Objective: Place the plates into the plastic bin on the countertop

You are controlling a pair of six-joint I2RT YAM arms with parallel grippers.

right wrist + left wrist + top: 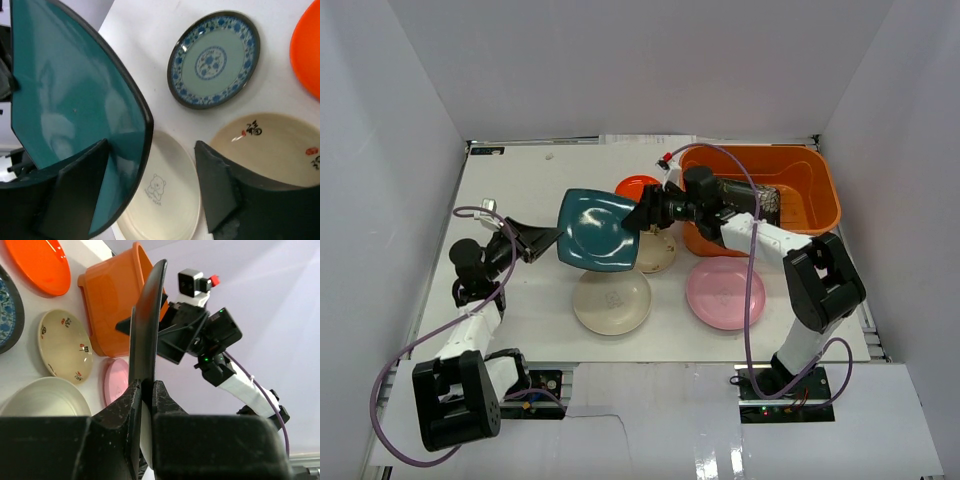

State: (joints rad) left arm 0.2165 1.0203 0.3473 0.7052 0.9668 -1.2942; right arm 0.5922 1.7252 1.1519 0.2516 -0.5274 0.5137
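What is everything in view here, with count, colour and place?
teal plate: 1, teal, lifted over the middle
dark plate: 1, dark patterned, in the bin, partly hidden
red plate: 1, orange-red, left of the bin
blue plate: 1, blue-patterned, below the teal plate
tan plate: 1, tan, centre
cream plate: 1, cream, near centre
pink plate: 1, pink, near right
bin: 1, orange, far right
countertop: 1, white
left gripper: black, clamping the teal plate
right gripper: black, open astride its opposite edge

Glossy square teal plate (70,100) (pale reflections sweep its face); smooth, faintly shiny rectangular orange plastic bin (107,305); matt flat white countertop (550,180).
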